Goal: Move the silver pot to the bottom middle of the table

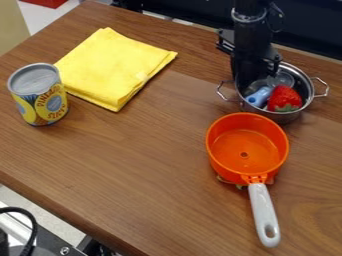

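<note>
My gripper [248,75] hangs down at the upper right of the camera view, over the left part of the silver pot [287,118], its lower end overlapping the pot's opening. Whether it touches the pot cannot be told. The pot stands upright near the table's far edge, with one handle to each side. Inside lie a red strawberry [284,97] and a blue item [259,96]. The gripper hides the pot's back left rim.
An orange saucepan [246,150] with a grey-white handle stands just in front of the pot, something partly hidden beneath it. A folded yellow cloth [113,65] lies at the upper left, beside a pineapple can [48,104]. The wooden table's [133,175] front edge runs diagonally at lower left.
</note>
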`<state>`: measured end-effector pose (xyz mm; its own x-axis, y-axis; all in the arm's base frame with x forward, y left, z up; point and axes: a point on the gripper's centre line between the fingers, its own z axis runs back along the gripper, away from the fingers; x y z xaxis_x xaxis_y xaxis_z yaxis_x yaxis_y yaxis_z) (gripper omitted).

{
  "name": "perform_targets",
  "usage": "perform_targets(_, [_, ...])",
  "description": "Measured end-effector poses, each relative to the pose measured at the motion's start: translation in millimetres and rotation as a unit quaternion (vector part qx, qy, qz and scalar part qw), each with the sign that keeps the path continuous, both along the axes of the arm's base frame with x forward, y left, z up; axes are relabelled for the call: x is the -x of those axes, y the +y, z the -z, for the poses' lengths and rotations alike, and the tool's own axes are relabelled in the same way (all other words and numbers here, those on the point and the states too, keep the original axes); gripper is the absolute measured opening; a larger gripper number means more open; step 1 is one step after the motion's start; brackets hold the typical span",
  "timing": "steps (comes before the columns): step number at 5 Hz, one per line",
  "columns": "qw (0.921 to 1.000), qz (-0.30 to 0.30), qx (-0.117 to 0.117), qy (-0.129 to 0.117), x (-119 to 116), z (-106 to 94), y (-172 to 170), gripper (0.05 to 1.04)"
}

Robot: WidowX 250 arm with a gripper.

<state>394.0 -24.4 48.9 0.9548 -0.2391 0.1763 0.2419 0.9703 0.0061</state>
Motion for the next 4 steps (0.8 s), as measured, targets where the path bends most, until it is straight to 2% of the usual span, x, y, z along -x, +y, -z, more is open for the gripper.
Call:
perform_targets(2, [0.9996, 0.007, 0.028, 0.007, -3.4, -10.9, 8.8, 0.058])
perform_targets(3, [0.9988, 0.013, 0.043, 0.018, -0.5, -13.0, 14.8, 0.058])
perform_targets(4, [0.9989, 0.016, 0.042, 0.015, 1.5, -22.2, 21.8, 0.058])
